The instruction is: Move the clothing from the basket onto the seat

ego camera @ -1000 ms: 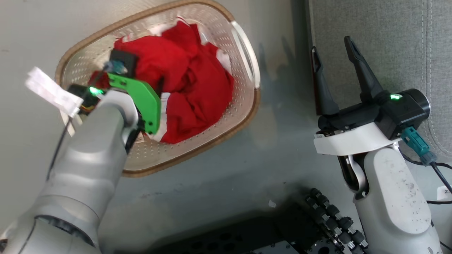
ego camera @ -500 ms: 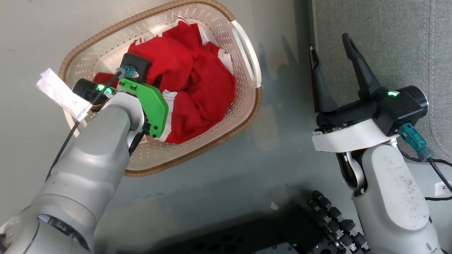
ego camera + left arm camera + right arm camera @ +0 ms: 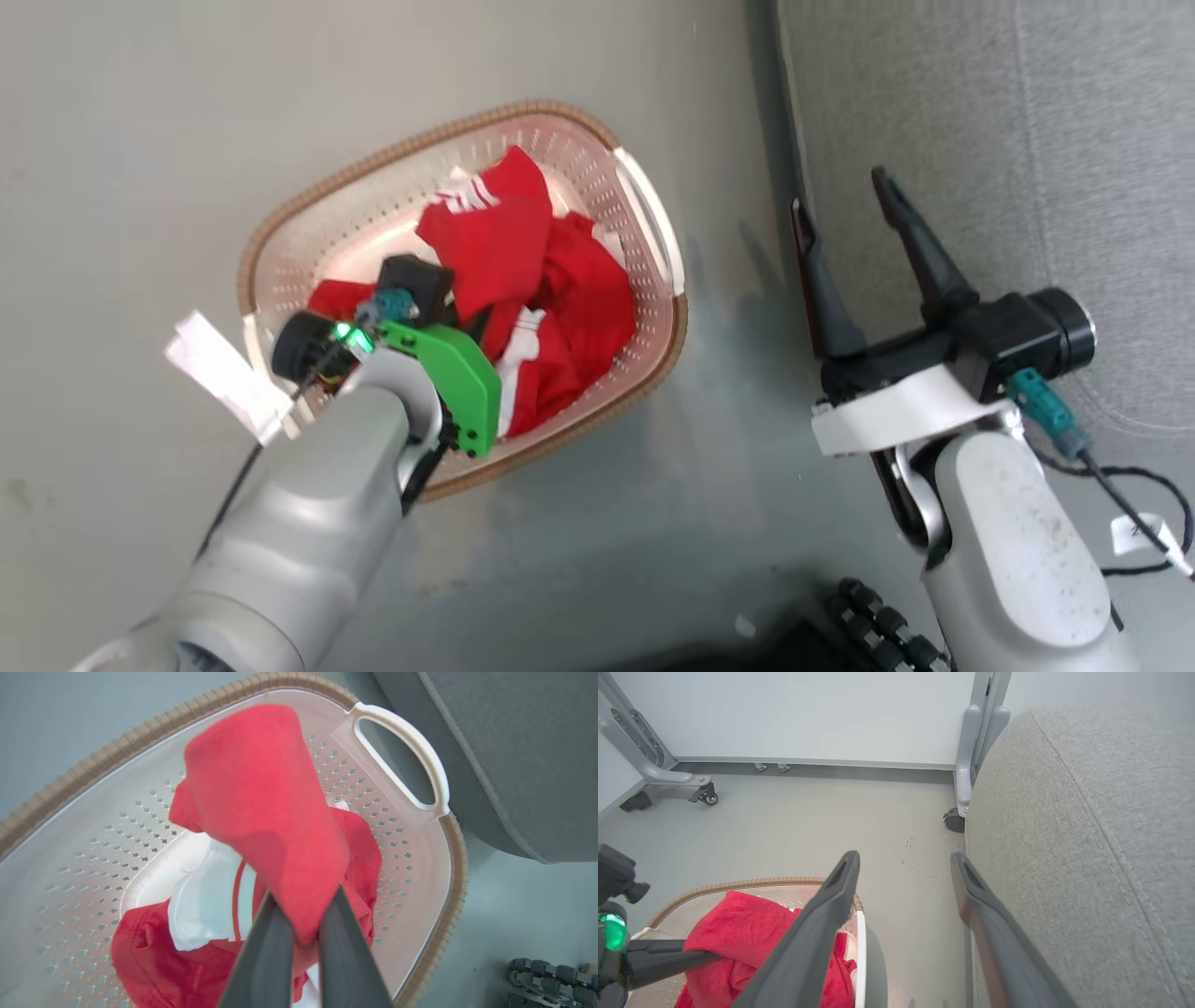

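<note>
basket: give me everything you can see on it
The basket is a cream-white, perforated, plastic-looking rounded rectangle with a brown woven-look rim and a white loop handle on the side nearest the grey seat. It sits upright on the grey floor, apart from the seat. Red clothing with white trim lies heaped inside; the left gripper pinches one fold above it.

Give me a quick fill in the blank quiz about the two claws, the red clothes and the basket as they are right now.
1. The left claw is shut on a fold of ____ clothing.
2. The right claw is ____ and holds nothing.
3. The basket stands on the ____.
4. The grey seat is on the robot's ____ side of the basket.
Missing words: red; open; floor; right.
</note>
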Motion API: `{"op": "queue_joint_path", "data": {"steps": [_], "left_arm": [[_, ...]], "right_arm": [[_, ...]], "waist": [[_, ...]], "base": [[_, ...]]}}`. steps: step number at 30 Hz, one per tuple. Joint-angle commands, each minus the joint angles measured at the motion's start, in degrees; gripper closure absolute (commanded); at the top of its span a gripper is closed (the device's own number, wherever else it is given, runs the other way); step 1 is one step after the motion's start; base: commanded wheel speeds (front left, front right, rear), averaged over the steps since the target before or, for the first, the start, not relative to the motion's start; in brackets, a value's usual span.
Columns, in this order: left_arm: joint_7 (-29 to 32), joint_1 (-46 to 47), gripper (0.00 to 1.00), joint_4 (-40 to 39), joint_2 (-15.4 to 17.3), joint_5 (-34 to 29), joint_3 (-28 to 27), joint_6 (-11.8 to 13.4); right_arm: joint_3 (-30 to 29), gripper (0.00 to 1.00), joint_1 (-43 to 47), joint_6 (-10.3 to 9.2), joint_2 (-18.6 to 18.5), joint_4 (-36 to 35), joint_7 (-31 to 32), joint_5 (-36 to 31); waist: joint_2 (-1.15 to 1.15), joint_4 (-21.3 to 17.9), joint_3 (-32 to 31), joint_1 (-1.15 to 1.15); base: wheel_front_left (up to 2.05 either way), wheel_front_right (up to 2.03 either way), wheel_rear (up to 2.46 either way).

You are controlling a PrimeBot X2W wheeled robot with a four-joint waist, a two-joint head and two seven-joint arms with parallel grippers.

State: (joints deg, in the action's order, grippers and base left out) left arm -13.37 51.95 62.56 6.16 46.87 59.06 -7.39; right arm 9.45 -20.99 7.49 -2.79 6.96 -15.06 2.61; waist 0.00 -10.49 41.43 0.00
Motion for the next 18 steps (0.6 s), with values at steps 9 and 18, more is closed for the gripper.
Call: {"op": "queue_joint_path", "data": {"steps": [9, 18], "left_arm": [[-1.91, -11.53, 1.00, -5.55, -0.96, 3.65, -2.84, -0.12], [-1.81, -26.37, 1.00, -20.67, 1.93, -4.32, -15.43, 3.85]], "right_arm": [[0.58, 0.00, 10.68, 0.00, -0.19, 3.32, -0.18, -1.28], [1.93, 0.00, 17.25, 0.00, -0.20, 4.61, -0.18, -0.70]], "waist": [[0.00, 4.06, -27.45, 0.00], [0.00, 4.37, -39.60, 0.00]], "base": [[0.00, 0.00, 0.00], [0.00, 0.00, 0.00]]}}
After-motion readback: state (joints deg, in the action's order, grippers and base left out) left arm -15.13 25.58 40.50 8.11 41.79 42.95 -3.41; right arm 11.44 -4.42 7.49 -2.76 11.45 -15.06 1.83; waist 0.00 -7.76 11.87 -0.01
